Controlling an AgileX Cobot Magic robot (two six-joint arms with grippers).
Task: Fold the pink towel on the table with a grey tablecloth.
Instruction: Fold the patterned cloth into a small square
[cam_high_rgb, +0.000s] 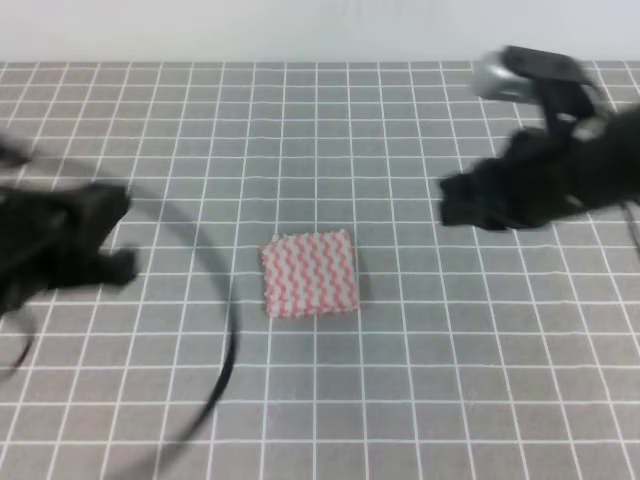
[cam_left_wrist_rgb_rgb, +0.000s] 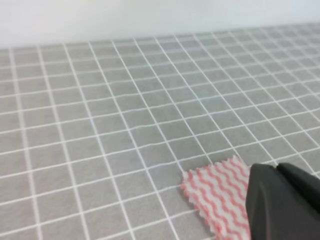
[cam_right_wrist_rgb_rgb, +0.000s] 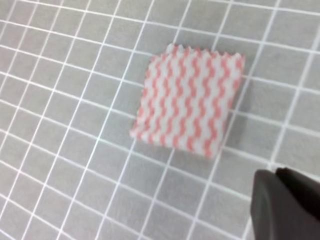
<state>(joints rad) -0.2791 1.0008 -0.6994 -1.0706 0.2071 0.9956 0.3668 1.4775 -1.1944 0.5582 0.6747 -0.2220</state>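
Pink towel (cam_high_rgb: 309, 275) lies folded small on grey grid worktop (cam_high_rgb: 400, 380), between left gripper (cam_high_rgb: 100, 245) and right gripper (cam_high_rgb: 470, 205), untouched. Gripper openings blurred, cannot tell. Folding looks finished; next, likely retreat.

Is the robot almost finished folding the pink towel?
It looks nearly done. The pink towel lies on the grey tablecloth as a small, compact square, seemingly already folded. Nothing is in hand: the left end effector and right end effector are both off to the sides, away from the towel. They are blurred, so I cannot tell whether another fold is planned.
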